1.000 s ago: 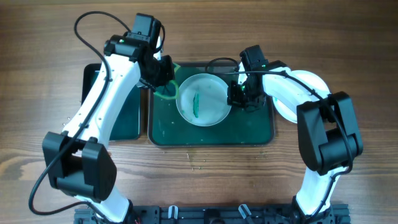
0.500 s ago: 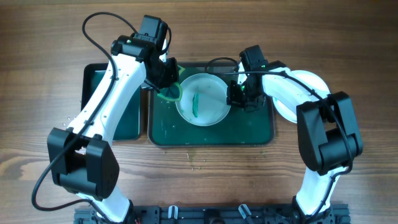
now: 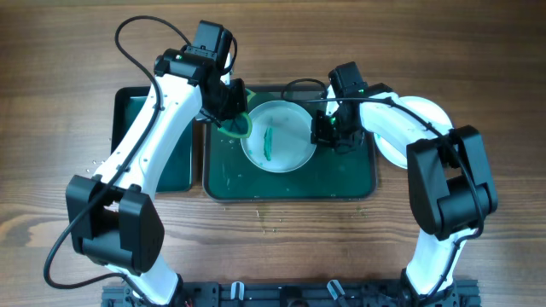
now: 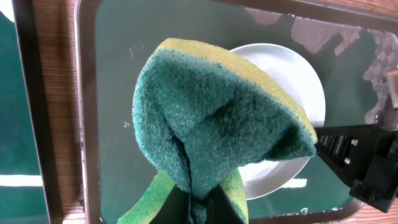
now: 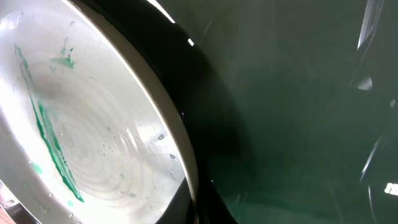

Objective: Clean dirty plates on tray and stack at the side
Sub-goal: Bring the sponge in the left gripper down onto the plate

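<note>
1. Wood-grain table point(image 3: 478, 51) carries the dark green tray point(image 3: 290, 183) at its middle. A small tray point(image 3: 175, 162) lies just beside the tray's left edge.
2. 1 white plate point(image 3: 290, 152) sits in the tray's far half, roughly midway between its left and right edges.
3. A teal streak point(image 3: 270, 143) crosses the plate's centre. The right wrist view shows it as 1 long smear with a few flecks near it and water drops on the white.
4. The left gripper point(image 3: 232, 111) is clenched on a sponge point(image 4: 217, 118). The sponge has a green scouring face and a yellow back, and it is folded over in the pinch.
5. The sponge hangs at the plate's left rim, near the tray's far-left corner. Cannot tell whether it touches the plate.
6. The right gripper point(image 3: 325, 132) is at the plate's right rim, its fingers clamped on that edge. A dark shadow band lies along the rim on the tray side.
7. A side plate point(image 3: 429, 108), white, lies on the table just beyond the tray's right edge, mostly hidden under the right arm. Cannot tell if it is 1 plate or a stack.
</note>
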Available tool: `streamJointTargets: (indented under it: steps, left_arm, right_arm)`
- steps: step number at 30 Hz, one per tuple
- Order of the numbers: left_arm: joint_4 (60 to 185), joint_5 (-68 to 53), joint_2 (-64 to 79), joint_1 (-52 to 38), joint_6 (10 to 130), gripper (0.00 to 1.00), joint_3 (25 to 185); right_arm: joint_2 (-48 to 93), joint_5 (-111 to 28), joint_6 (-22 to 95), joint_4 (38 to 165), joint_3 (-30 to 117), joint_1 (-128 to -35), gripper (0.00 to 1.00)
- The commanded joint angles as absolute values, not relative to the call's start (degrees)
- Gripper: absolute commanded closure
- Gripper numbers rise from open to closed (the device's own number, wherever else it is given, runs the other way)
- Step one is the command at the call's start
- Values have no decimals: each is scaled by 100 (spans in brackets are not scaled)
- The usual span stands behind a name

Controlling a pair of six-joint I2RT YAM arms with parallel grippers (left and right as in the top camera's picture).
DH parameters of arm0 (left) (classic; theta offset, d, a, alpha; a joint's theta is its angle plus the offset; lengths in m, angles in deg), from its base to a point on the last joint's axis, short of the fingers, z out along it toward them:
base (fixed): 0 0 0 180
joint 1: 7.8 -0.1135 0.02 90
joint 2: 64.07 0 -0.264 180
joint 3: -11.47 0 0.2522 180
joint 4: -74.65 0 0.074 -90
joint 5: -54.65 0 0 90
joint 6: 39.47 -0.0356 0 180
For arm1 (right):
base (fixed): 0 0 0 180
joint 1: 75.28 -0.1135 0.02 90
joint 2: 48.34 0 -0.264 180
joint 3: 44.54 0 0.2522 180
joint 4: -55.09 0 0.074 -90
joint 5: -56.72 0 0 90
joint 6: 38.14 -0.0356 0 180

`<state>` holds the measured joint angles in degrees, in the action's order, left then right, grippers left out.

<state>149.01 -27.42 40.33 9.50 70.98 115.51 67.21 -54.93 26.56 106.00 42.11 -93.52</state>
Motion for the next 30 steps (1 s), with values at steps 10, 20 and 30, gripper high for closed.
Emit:
streamJointTargets:
  steps: [10,20,30]
  left_arm:
    - [14776,-2793,4086,981,7116,96,11544]
    - [14717,-2775,4232,1016,7113,96,11544]
    - [14689,-2637,4396,1033,7113,96,11544]
  right_arm:
    - [6889,-5434,2661,10573,4075,-9424,96]
    - [6889,-5434,2656,10569,4075,-9424,96]
    - [6889,-5434,2656,10569,4075,-9424,96]
